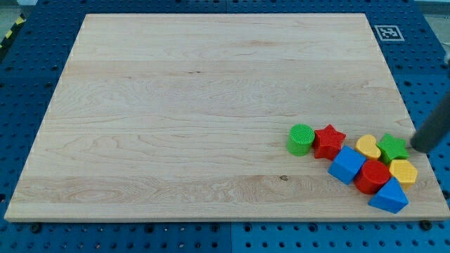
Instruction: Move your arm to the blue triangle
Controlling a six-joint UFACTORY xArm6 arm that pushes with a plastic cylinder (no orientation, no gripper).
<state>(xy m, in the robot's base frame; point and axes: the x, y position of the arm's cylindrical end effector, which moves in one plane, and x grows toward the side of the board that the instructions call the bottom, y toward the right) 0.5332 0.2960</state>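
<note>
The blue triangle [389, 197] lies near the board's bottom right corner, at the lower end of a cluster of blocks. My tip [418, 147] is at the view's right edge, just right of the green star [393, 148] and above the blue triangle, with a yellow block [403, 171] between them. The rod rises up and right out of view.
The cluster also holds a green cylinder [301, 139], a red star [328, 140], a blue cube [346, 165], a yellow heart [368, 146] and a red cylinder [373, 176]. The wooden board [211, 105] lies on a blue pegboard. A tag marker [388, 32] sits at top right.
</note>
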